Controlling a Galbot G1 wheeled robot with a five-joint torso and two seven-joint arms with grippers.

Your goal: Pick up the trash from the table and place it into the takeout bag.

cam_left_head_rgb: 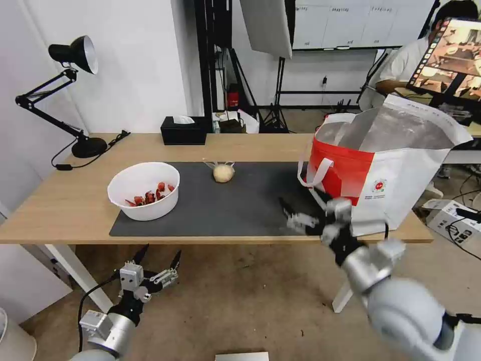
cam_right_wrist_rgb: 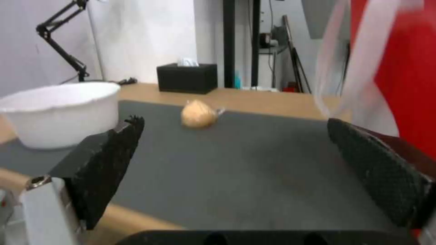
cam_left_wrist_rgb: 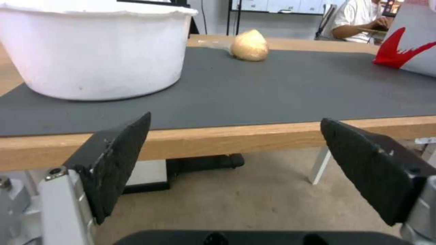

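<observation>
On the table [cam_left_head_rgb: 70, 200] lies a dark grey mat [cam_left_head_rgb: 240, 205]. A white bowl [cam_left_head_rgb: 144, 190] with red scraps stands at the mat's left end. A small knotted bag with a beige lump [cam_left_head_rgb: 223, 173] rests near the mat's far edge. The takeout bag [cam_left_head_rgb: 396, 165], white with a red panel and foil lining, stands open at the table's right end. My right gripper [cam_left_head_rgb: 302, 203] hovers open over the mat's right front, close beside the takeout bag, holding nothing. My left gripper [cam_left_head_rgb: 161, 250] hangs open just in front of the table's front edge, at about table height, before the bowl. The left wrist view shows the bowl [cam_left_wrist_rgb: 97, 51] and lump [cam_left_wrist_rgb: 249, 50]; the right wrist view shows the bowl [cam_right_wrist_rgb: 59, 112], the lump [cam_right_wrist_rgb: 198, 114] and the red panel [cam_right_wrist_rgb: 408, 68].
A black tissue box [cam_left_head_rgb: 184, 130] sits at the table's back edge. A black desk lamp [cam_left_head_rgb: 75, 100] with its cable stands at the back left corner. The takeout bag's white strap handles [cam_left_head_rgb: 313, 175] hang toward the mat. White table legs and bare floor lie under the front edge.
</observation>
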